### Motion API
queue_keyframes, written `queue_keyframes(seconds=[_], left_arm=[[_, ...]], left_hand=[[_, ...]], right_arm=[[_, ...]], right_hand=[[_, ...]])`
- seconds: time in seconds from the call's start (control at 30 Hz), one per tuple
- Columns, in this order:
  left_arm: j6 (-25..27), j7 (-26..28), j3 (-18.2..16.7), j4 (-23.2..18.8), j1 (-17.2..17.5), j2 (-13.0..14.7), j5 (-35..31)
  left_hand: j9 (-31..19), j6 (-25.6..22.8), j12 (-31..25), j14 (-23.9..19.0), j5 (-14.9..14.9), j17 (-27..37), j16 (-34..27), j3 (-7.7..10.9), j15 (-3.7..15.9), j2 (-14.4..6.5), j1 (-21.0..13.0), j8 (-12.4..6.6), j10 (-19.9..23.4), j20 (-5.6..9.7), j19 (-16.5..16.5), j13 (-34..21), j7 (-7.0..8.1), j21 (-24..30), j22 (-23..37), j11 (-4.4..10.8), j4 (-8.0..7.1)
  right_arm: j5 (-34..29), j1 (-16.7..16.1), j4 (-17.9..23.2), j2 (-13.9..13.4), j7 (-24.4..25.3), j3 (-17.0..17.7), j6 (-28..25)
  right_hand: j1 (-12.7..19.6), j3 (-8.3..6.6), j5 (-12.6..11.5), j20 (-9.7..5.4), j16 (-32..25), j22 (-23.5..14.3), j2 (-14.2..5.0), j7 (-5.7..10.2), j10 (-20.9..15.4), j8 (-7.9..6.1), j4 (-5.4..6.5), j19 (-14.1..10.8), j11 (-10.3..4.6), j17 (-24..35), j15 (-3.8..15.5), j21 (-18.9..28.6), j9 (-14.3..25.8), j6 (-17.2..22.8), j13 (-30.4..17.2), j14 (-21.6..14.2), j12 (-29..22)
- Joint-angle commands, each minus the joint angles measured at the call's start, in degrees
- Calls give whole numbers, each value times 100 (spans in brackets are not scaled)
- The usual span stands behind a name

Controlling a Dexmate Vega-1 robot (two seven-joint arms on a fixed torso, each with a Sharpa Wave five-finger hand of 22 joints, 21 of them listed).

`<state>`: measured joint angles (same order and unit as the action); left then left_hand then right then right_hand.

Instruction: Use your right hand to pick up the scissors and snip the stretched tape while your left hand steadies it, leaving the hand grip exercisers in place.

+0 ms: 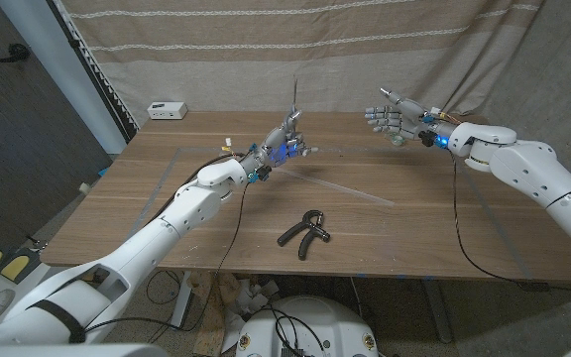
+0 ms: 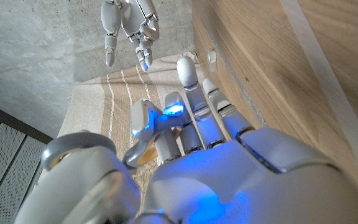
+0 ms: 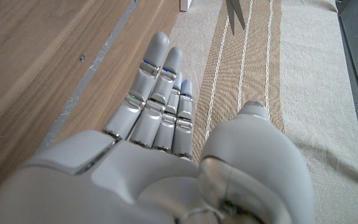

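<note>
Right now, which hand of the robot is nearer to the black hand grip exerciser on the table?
Left. The left hand is raised over the table just behind the hand grip exerciser. The right hand is farther away, held open near the far edge, off to the right side.

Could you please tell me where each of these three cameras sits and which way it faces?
Head view: fixed on the robot's head, looking down over the wooden table; the arms enter from the bottom left corner and the right edge, with a hand grip exerciser near the front.
Left wrist view: on the left wrist, looking along the left robot hand, which holds something yellowish.
Right wrist view: on the right wrist, looking along the right robot hand toward the striped curtain.
Shared: the left wrist and head views both show the right robot hand.
</note>
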<state>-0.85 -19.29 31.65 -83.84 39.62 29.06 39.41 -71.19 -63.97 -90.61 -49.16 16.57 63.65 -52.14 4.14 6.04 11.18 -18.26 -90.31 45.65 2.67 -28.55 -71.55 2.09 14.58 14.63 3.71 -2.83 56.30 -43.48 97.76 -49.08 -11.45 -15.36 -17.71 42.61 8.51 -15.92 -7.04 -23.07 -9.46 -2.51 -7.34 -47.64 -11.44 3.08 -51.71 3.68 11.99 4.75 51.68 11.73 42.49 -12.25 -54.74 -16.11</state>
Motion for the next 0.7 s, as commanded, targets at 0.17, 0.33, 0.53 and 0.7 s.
queue_keyframes(seconds=[0.17, 0.33, 0.53, 0.7], left_arm=[[778, 137, 34, -778, 59, 699, -76], [853, 105, -5, -892, 103, 810, -11], [1001, 192, -118, -1143, 267, 1007, 124], [1055, 349, -276, -1456, 463, 1207, 226]], left_hand=[[-33, -647, -17, 81, -274, 11, -23, -2529, 213, 57, 278, -45, 338, -128, -58, 0, -1087, -60, -26, 34, 409], [-34, -636, -10, 120, -301, -41, 2, -2518, 122, 50, 301, -45, 255, -178, -44, 1, -1099, -91, -52, -96, 458], [-33, -643, -26, 99, -307, -93, -15, -2496, 83, 31, 303, -48, 249, -181, -53, 3, -1126, -116, -77, -180, 552], [-33, -648, -28, 90, -303, -88, -29, -2491, 72, 24, 298, -48, 258, -165, -55, 3, -1131, -117, -77, -163, 567]], right_arm=[[-23, 69, -55, 60, 30, -65, -65], [-54, 91, -85, 77, -14, -93, -40], [-113, 124, -87, 68, -28, -131, -46], [-153, 99, -56, 60, 15, -122, -13]], right_hand=[[-27, 29, -57, -332, 17, -17, -29, 23, -78, -42, -37, -38, 43, -5, 257, -40, -2, 50, 10, 252, 5], [-33, 31, -58, -325, 19, -17, -28, 23, -78, -44, -40, -35, 42, -6, 258, -52, -2, 55, 12, 252, 8], [-39, 34, -59, -322, 24, -17, -27, 26, -80, -46, -46, -36, 37, -8, 249, -69, -2, 65, 15, 259, 11], [-46, 36, -60, -293, 32, -18, -25, 35, -71, -38, -50, 7, 40, -9, 240, -100, -3, 46, 18, 276, 17]])
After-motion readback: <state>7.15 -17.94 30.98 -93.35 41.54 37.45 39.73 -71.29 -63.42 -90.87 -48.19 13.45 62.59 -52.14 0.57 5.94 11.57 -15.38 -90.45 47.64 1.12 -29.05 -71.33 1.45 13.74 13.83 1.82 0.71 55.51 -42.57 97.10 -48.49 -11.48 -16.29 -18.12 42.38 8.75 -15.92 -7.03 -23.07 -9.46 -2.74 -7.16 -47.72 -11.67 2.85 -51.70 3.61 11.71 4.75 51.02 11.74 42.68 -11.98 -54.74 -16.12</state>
